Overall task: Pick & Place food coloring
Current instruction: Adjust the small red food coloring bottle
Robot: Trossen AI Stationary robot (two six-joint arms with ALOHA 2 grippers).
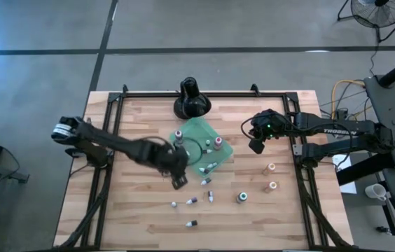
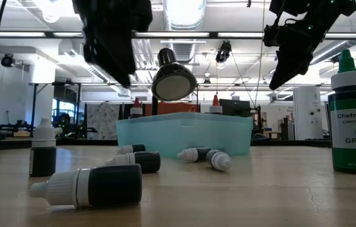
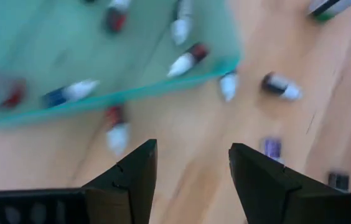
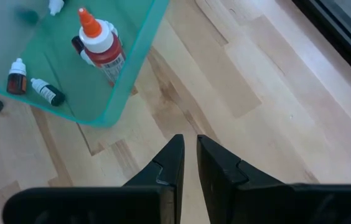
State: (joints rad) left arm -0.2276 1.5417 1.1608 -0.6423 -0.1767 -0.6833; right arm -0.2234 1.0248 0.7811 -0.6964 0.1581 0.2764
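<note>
Above the table [image 1: 134,210], at the tray's [image 1: 199,130] near-left corner, the left gripper [image 1: 178,180] hung with its fingers [image 3: 132,177] spread apart and nothing between them. Its wrist view looked down on the tray's edge [image 3: 163,90], with small bottles [image 3: 188,60] lying inside and more bottles [image 3: 117,130] loose on the wood just beyond the fingertips. One capped bottle [image 3: 280,86] lay off to one side of the open jaws, and a purple one [image 3: 271,148] lay closer to the far finger. In the high view several loose bottles [image 1: 192,201] were scattered on the boards past that gripper, away from the tray, and a green bottle [image 1: 241,197] stood further right.

Behind the tray stood a black stand [image 1: 191,98].

To the tray's right, the right gripper [image 1: 257,145] hovered above bare wood with its fingers [image 4: 169,165] nearly together, holding nothing. Ahead of it, inside the tray's corner [image 4: 110,112], an upright red bottle [image 4: 101,45] with an orange tip stood beside two small bottles [image 4: 17,76]. Two orange bottles [image 1: 271,169] stood on the table to that gripper's near side.
</note>
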